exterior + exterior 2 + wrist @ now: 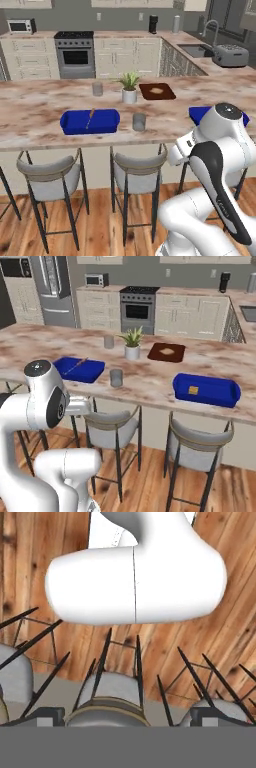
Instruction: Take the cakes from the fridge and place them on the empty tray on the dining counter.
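On the beige marbled counter [150,381], the right-hand blue tray [206,389] holds a small tan-golden cake [193,390] on its floor. To the left on the same counter lies a second blue tray [90,121] [79,370], with a thin tan stick-like item [90,118] resting across it; what that item is cannot be told. Between the two trays, near the front edge, stands a grey cup [139,121] [116,377]. Farther back stand another grey cup [97,89], a potted plant [129,88] [132,344] in a white pot, and a dark brown square board [157,91] [167,352] bearing a flat tan slice. Grey-cushioned stools [111,431] line the near side of the counter. At far left in the right base view stands the dark grey fridge [52,286], doors closed. End effector [127,717]: fingertips [50,716] wide apart, gripping nothing, facing the stool tops and wooden floor [210,627].
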